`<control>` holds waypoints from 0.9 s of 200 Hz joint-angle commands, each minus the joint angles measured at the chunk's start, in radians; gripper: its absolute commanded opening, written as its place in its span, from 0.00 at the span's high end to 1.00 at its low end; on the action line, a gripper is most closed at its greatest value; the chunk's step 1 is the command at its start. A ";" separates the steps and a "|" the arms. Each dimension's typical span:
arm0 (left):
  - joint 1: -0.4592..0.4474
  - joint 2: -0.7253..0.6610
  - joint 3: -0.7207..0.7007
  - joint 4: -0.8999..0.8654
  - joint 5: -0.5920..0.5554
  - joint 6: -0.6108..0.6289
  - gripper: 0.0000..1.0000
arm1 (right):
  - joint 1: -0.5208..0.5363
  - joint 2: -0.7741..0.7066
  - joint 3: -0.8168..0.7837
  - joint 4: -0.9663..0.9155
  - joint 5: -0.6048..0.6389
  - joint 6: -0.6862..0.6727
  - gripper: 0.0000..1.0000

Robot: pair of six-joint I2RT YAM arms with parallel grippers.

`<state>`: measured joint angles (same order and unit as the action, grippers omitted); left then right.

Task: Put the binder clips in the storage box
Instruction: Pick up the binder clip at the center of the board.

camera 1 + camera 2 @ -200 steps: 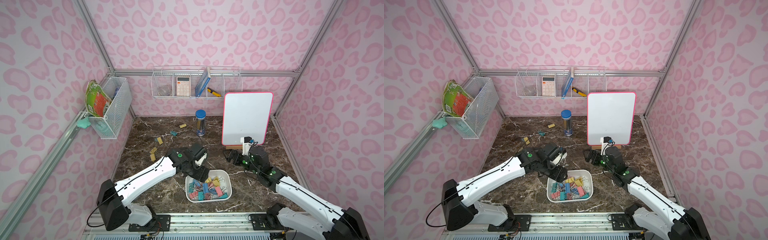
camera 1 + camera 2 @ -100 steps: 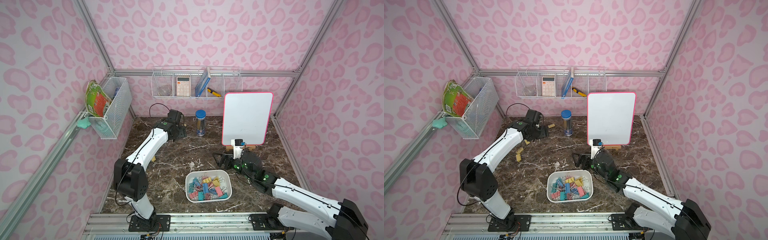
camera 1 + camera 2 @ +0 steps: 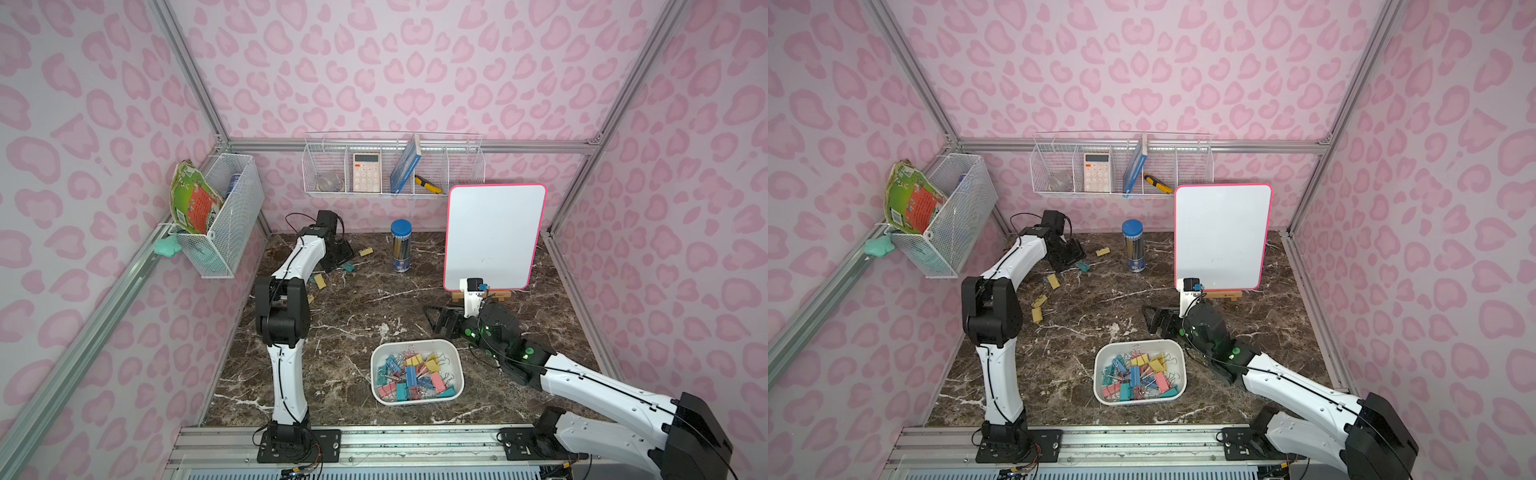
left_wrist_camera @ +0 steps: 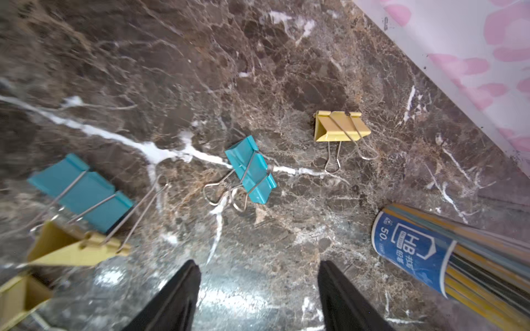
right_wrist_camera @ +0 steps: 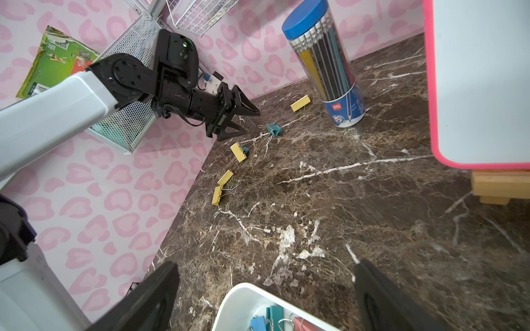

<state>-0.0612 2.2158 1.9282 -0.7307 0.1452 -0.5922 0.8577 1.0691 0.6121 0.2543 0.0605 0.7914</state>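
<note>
White links (image 3: pixel 286 374), black joints (image 3: pixel 282 316), black fingers (image 4: pixel 172 301)

Both top views high, front, looking down, wrist views close over tabletop (image 4: pixel 258 57)

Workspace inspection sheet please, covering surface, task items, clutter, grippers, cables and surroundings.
Surface: dark marble-pattern tabletop, white veins.
Job's things: storage box holds many binder clips; a teal clip and a yellow clip lie loose at far left, with more beside them.
Clutter: pencil tub; whiteboard on wooden easel.
Grippers: left gripper open, empty, near the teal clip; right gripper open, empty, beside the box.
Cables: wire loop at left arm's wrist.
Surroundings: pink patterned walls; back wire basket holds calculator; side wire basket holds green packet.
</note>
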 commanded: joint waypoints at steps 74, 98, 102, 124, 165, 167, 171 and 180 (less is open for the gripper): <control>0.060 0.107 0.059 0.017 0.154 -0.044 0.61 | 0.000 -0.015 0.003 0.013 0.016 0.008 0.03; 0.066 0.127 0.081 0.009 0.155 -0.040 0.66 | 0.001 -0.011 0.013 0.004 0.015 0.006 0.03; 0.065 0.130 0.083 0.010 0.157 -0.040 0.66 | 0.001 -0.010 0.015 0.002 0.013 0.006 0.03; 0.069 0.145 0.095 0.010 0.162 -0.042 0.70 | 0.002 -0.011 0.022 -0.002 0.014 0.004 0.03; 0.071 0.147 0.095 0.017 0.202 -0.063 0.88 | 0.001 -0.002 0.028 -0.004 0.018 0.003 0.03; 0.071 0.146 0.095 0.016 0.205 -0.064 0.89 | 0.002 0.000 0.029 -0.004 0.018 0.003 0.03; 0.072 0.144 0.095 0.017 0.212 -0.066 0.92 | 0.001 0.001 0.028 -0.004 0.017 0.003 0.03; 0.071 0.134 0.092 0.015 0.231 -0.071 0.99 | 0.001 0.009 0.034 -0.001 0.012 0.002 0.03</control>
<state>0.0101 2.3623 2.0178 -0.7059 0.3458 -0.6518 0.8577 1.0672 0.6331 0.2489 0.0696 0.7914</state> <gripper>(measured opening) 0.077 0.969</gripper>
